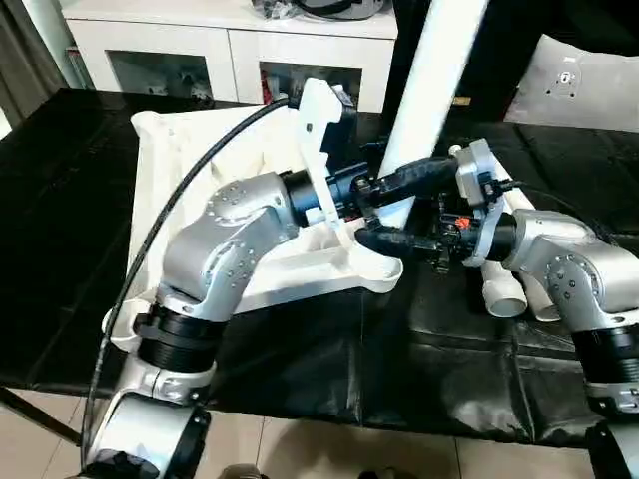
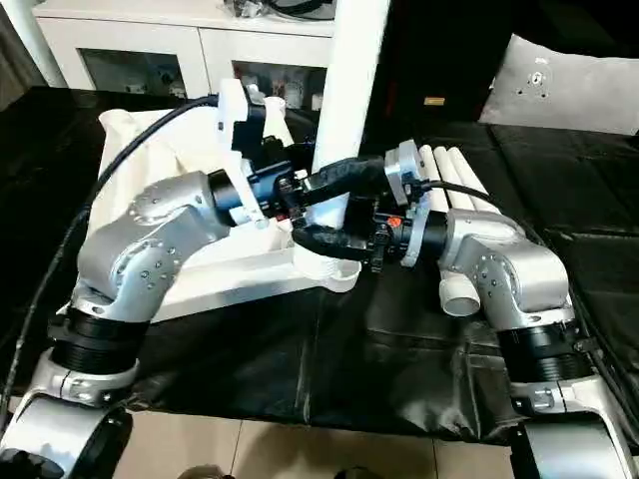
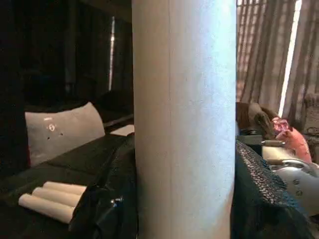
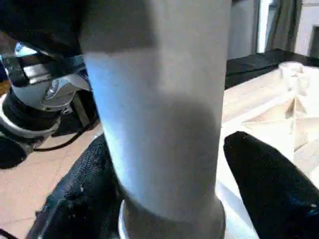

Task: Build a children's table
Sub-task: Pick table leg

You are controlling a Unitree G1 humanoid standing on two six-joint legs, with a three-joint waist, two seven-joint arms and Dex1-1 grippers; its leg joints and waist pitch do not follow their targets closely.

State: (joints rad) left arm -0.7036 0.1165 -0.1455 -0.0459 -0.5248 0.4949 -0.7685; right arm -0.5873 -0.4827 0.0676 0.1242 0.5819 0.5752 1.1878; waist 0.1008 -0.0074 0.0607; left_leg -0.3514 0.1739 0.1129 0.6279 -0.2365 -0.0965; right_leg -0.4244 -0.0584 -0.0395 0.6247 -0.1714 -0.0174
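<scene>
The children's table top (image 1: 190, 150) lies upside down on the black cover, ribs up. One white leg (image 1: 431, 70) stands upright in the near right corner socket (image 1: 384, 271). My left gripper (image 3: 184, 199) is shut on this leg, its fingers (image 3: 112, 199) pressed against both sides. From the other side my right gripper (image 4: 169, 199) stands open around the leg just above the socket. One of its fingers (image 4: 264, 189) is clearly apart from the leg, and the other lies close beside it. Three spare legs (image 2: 454, 170) lie side by side behind my right forearm.
A white cabinet (image 1: 230, 50) with dark glass doors stands at the back. A grey cushion (image 1: 579, 80) lies at the far right. The black cover (image 1: 399, 359) runs to the work surface's front edge, with tiled floor below.
</scene>
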